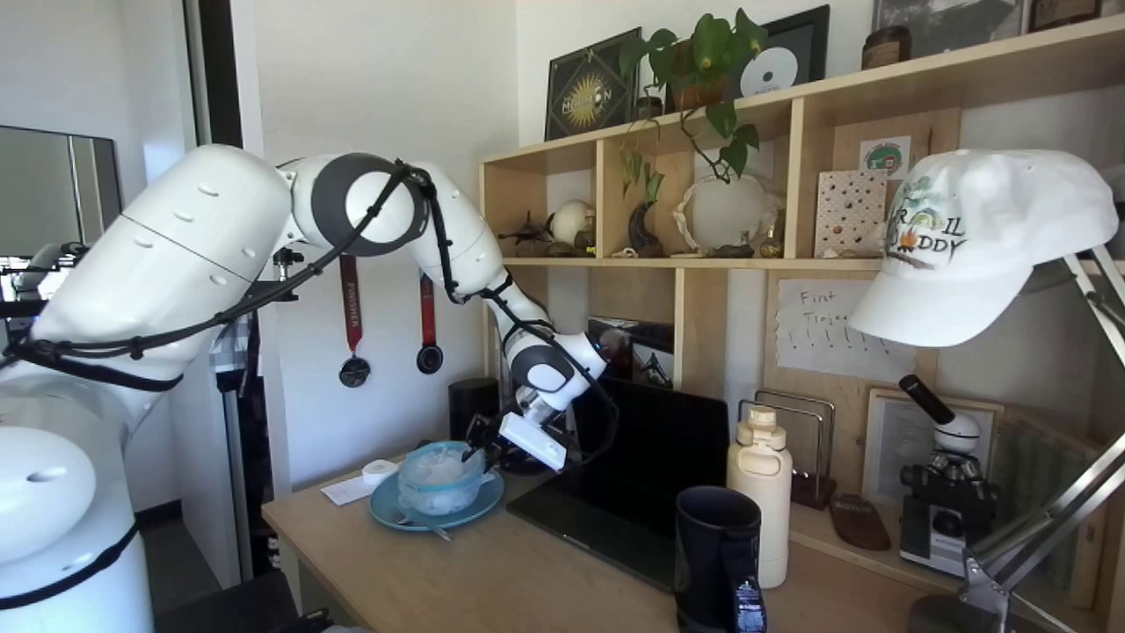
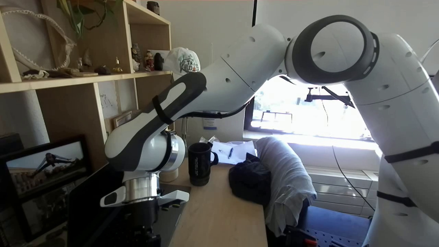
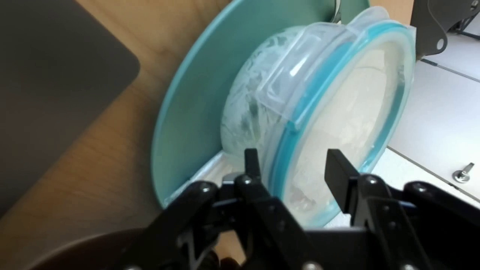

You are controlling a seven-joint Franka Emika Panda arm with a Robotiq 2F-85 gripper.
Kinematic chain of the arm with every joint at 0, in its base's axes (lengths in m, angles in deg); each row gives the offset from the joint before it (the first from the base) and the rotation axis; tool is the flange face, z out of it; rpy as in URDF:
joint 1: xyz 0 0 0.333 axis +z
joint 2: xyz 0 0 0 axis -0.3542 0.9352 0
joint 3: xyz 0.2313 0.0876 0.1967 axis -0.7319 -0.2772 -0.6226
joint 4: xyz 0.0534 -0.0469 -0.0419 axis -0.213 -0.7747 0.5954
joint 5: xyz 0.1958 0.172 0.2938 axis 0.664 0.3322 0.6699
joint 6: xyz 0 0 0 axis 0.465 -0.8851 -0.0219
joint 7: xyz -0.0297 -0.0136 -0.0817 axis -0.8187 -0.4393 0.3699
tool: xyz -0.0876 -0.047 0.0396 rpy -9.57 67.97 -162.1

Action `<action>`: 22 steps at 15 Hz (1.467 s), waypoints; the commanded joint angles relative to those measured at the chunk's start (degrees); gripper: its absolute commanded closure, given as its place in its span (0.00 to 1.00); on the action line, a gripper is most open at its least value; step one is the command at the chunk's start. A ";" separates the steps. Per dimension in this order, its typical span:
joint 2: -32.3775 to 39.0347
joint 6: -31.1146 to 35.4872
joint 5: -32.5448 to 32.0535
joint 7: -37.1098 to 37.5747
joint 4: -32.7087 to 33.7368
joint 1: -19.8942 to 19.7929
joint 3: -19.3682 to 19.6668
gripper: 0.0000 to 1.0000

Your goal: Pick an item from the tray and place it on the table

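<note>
The item, a small round translucent bowl with a pale-blue ring at its top (image 1: 439,494), sits on the tray, a flat teal-blue dish (image 1: 383,508), at the far end of the wooden table (image 1: 492,580). In the wrist view the bowl (image 3: 243,112) shows clear clips and a whitish top, on the teal tray (image 3: 183,101). My gripper (image 3: 292,159) is open, one finger by the bowl's outer side and the other over its top, with the blue rim between them. Contact cannot be told. In both exterior views the gripper (image 1: 475,444) slants down; its tips are cut off in one (image 2: 147,238).
A fork (image 1: 424,526) lies on the tray. A white roll (image 1: 379,472) on paper stands behind it. An open laptop (image 1: 606,519) is beside the tray, under the wrist. A black mug (image 1: 716,554) and cream bottle (image 1: 761,501) stand farther along, below the wall shelving (image 1: 650,264).
</note>
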 commanded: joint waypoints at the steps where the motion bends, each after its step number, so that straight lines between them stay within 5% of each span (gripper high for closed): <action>1: -0.41 0.07 -0.54 -0.60 -0.44 -0.37 -0.39 0.81; 3: -0.38 -0.13 -0.57 -0.48 -0.41 -0.39 -0.34 0.94; 22: -4.11 -6.54 10.60 -2.02 -1.53 -6.87 0.28 0.91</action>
